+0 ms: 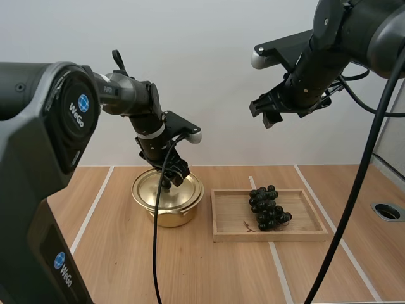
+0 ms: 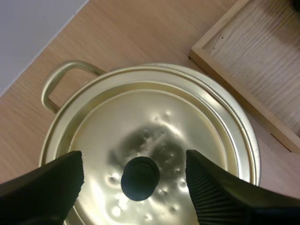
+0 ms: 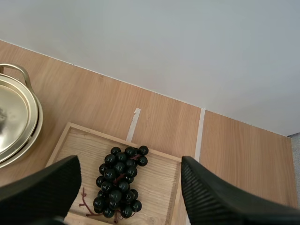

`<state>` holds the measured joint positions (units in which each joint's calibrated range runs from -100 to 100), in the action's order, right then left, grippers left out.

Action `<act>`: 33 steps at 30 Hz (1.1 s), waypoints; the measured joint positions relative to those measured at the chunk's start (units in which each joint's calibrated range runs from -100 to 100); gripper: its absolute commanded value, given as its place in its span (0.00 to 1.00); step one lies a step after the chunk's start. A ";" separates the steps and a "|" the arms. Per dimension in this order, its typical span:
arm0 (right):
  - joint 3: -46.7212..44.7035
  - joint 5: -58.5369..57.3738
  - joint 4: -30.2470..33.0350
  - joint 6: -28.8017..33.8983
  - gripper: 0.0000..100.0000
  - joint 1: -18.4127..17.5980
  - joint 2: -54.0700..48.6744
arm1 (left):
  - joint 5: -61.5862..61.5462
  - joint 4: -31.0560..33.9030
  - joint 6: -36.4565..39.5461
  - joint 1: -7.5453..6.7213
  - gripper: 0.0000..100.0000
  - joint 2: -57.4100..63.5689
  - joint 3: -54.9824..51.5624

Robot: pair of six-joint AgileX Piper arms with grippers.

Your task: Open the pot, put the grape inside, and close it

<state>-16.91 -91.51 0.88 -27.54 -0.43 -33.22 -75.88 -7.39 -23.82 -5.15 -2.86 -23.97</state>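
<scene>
Step in hand: opening the pot, the first step, and the grasp is not yet made. The pot [image 1: 169, 218] stands on the table [image 1: 209, 272] just left of the tray [image 1: 272, 236], and its lid [image 2: 187, 122] sits flat on it, closed. The left jaws hang low over the lid, spread wide, one finger on each side of the black knob [image 2: 139, 178] and clear of it, with nothing held. The knob lies between them but a little off the midline, nearer the one finger. The next move, I judge: come down a touch more, center on the knob, pinch it, then lift straight up so the lid doesn't drag the pot, and set it aside on bare table. The right jaws are high above the tray, also wide open and empty, looking down on the grapes [image 1: 268, 208]. They seem to be waiting, and I expect them to drop and take the bunch by the top once the pot is open. The grapes lie in the tray near its middle, well apart from the pot. Risk: the knob is small and round and could slip out of a shallow pinch. Count: one pot, one lid, one knob, one bunch of dark grapes, one wooden tray, two arms.
</scene>
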 measured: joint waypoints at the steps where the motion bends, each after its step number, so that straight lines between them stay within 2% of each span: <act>1: 0.00 0.00 0.00 0.00 1.00 0.00 0.00 | -0.20 0.28 0.11 0.00 1.00 -0.56 0.00; 15: 0.00 0.00 0.00 0.00 1.00 0.00 0.00 | -0.48 0.72 1.31 0.00 1.00 -1.70 0.00; 16: 0.00 0.00 0.00 0.00 1.00 0.00 0.00 | -0.48 0.72 1.43 0.00 0.97 -1.70 0.00; 18: 0.00 0.00 0.00 0.00 1.00 0.00 0.00 | -0.48 0.72 1.86 0.00 0.67 -1.70 0.00; 23: 0.00 0.00 0.00 0.00 1.00 0.00 0.00 | -0.48 0.83 3.17 0.00 0.02 -1.70 0.00; 33: 0.00 0.00 0.00 0.00 1.00 0.00 0.00 | -0.68 0.83 3.70 0.00 0.00 -1.70 0.00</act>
<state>-16.91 -91.51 0.88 -27.54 -0.43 -33.22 -76.56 -6.57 -20.12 -5.15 -4.56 -23.97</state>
